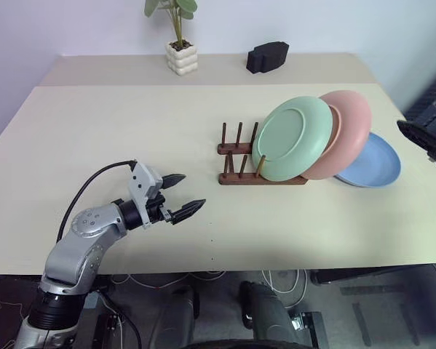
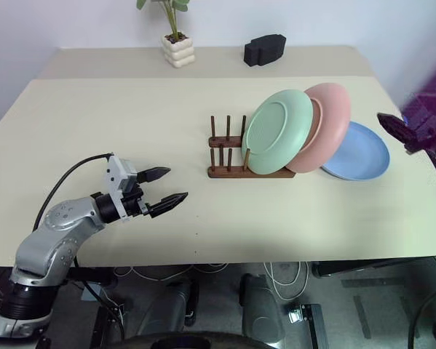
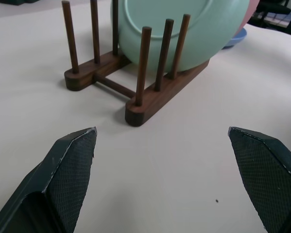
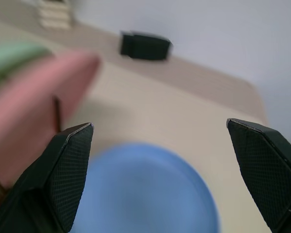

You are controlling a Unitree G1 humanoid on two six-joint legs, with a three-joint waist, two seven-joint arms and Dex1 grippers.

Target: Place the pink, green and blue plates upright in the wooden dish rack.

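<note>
While two plates already stand in the wooden dish rack [image 1: 255, 161], the blue plate [image 1: 374, 163] lies flat on my counter [image 1: 116, 138], just beside the rack's right end and partly tucked behind the pink plate [image 1: 352, 127]. I see the green plate [image 1: 290, 139] set upright between the pegs, tilted back a little toward the right, with its underside and foot ring facing me. The pink one stands directly behind it, leaning the same way and overlapping it, so that I get only its upper rim and right edge. Several pegs at the rack's left end stand free.

My left claw [image 1: 180, 196] hovers low over the counter, well apart from the rack on its left side, pointing toward it; its two black fingers are spread wide and grip nothing. From the left wrist camera I look straight at the rack's near end, with the green plate behind the pegs.

My right claw [image 2: 394, 131] sits at the counter's right edge, near the blue plate and apart from it. From its wrist camera the textured fingers [image 4: 67, 165] stand fully released, with the blue plate lying below the gap between them and nothing gripped.

Farther back on the counter, a black block [image 1: 267, 56] and a small potted plant [image 1: 180, 43] in a ribbed cream pot stand near the wall. I can read no label, brand or writing on any of these things.
</note>
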